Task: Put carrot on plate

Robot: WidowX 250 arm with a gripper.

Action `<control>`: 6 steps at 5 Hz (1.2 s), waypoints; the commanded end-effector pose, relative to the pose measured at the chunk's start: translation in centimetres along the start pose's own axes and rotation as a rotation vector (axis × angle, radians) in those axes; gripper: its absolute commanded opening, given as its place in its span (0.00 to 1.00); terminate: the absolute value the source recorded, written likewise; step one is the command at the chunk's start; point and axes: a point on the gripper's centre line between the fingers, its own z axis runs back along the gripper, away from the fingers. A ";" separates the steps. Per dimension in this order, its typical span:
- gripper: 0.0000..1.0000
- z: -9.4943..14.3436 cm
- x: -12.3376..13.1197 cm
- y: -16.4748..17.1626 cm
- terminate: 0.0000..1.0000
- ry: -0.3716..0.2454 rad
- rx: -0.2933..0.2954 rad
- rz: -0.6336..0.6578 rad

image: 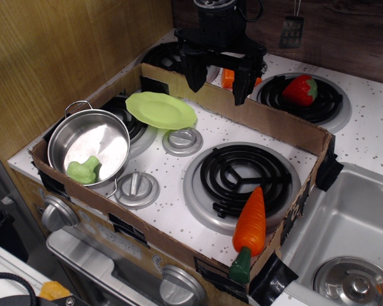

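Observation:
The carrot [251, 224] is orange with a dark green stem end. It lies at the front right of the toy stove, its tip on the front right burner [244, 174] and its stem against the cardboard wall. The lime-green plate [161, 109] rests tilted at the back left, on the edge of the left burner. My gripper [220, 83] hangs at the back above the far cardboard wall, its black fingers open and empty. It is far from the carrot and to the right of the plate.
A steel pot [91, 148] at the left holds a green broccoli toy [83, 170]. A cardboard wall [268, 115] rings the stove. A strawberry [300, 90] sits on the back right burner. An orange piece [228, 78] shows behind the gripper. A sink [351, 236] is at the right.

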 end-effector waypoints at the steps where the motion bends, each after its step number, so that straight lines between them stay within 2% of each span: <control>1: 1.00 0.0 0.0 0.0 0.00 0.000 0.000 0.000; 2: 1.00 1.1 -0.6 -0.3 0.00 0.045 -0.063 0.116; 4: 1.00 3.5 -3.3 -3.0 0.00 0.076 -0.082 0.256; 5: 1.00 2.8 -5.6 -4.5 0.00 0.086 -0.180 0.342; 6: 1.00 2.7 -7.5 -5.7 0.00 0.071 -0.214 0.396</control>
